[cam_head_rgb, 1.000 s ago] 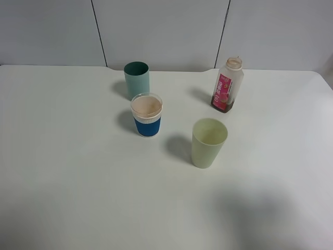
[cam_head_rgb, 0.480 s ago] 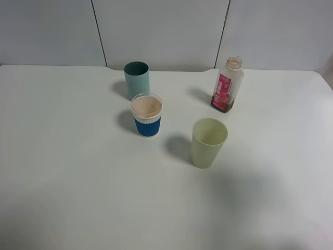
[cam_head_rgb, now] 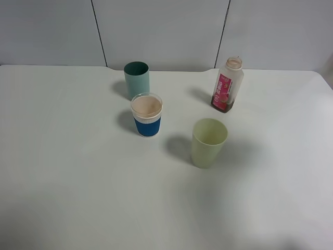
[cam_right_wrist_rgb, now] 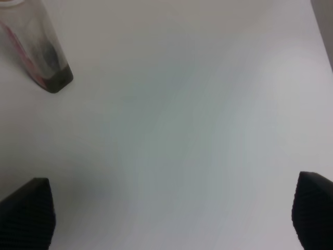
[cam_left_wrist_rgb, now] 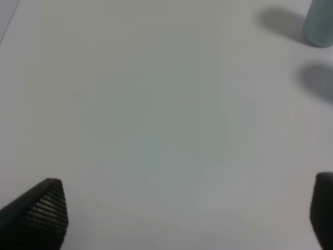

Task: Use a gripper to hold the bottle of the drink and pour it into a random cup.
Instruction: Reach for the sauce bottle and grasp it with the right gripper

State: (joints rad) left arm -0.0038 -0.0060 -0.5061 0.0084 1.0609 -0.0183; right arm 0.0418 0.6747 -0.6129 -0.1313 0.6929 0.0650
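The bottle (cam_head_rgb: 227,85), whitish with a pink label, stands upright and uncapped at the back right of the table. A little brown drink (cam_head_rgb: 222,107) sits at its bottom. The pale yellow-green cup (cam_head_rgb: 209,142) stands upright in front of it, apart from it. Neither gripper shows in the high view. My left gripper (cam_left_wrist_rgb: 184,211) is open and empty over bare table. My right gripper (cam_right_wrist_rgb: 169,213) is open and empty, with the bottle (cam_right_wrist_rgb: 36,49) some way beyond its fingertips, off to one side.
A teal cup (cam_head_rgb: 137,79) stands at the back centre and also shows in the left wrist view (cam_left_wrist_rgb: 318,23). A blue-sleeved clear cup (cam_head_rgb: 146,115) holding pale brown liquid stands in front of it. The white table (cam_head_rgb: 62,156) ends at a grey wall behind.
The bottle and cups have not moved. A faint shadow over the table's front right has drifted and faded.
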